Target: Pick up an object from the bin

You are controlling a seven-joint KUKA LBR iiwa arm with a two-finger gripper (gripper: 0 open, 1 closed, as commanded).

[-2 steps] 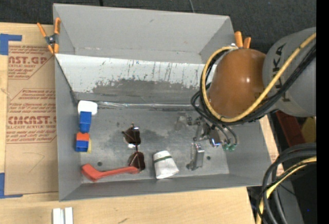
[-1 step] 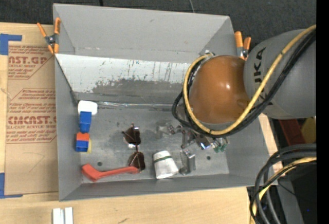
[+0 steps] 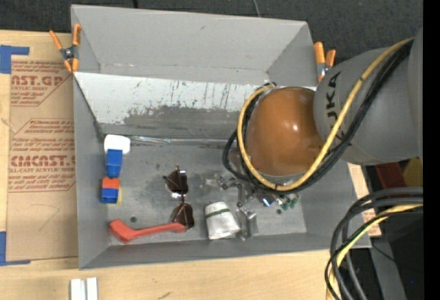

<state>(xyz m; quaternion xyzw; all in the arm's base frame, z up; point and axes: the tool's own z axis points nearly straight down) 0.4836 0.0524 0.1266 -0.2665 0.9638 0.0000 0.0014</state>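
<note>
My gripper [image 3: 245,217] hangs low over the front right part of the bin floor, just under the arm's orange dome. A small white and silver cylinder [image 3: 221,221] lies right beside it on the left, touching or nearly touching it. A pair of sunglasses with brown lenses [image 3: 179,199] lies a little further left, in the middle of the floor.
A red long-handled scoop [image 3: 146,230] lies along the front wall at the left. Near the left wall sit a white and blue block [image 3: 115,155] and an orange and blue block [image 3: 109,190]. The arm and its cables cover the bin's right side.
</note>
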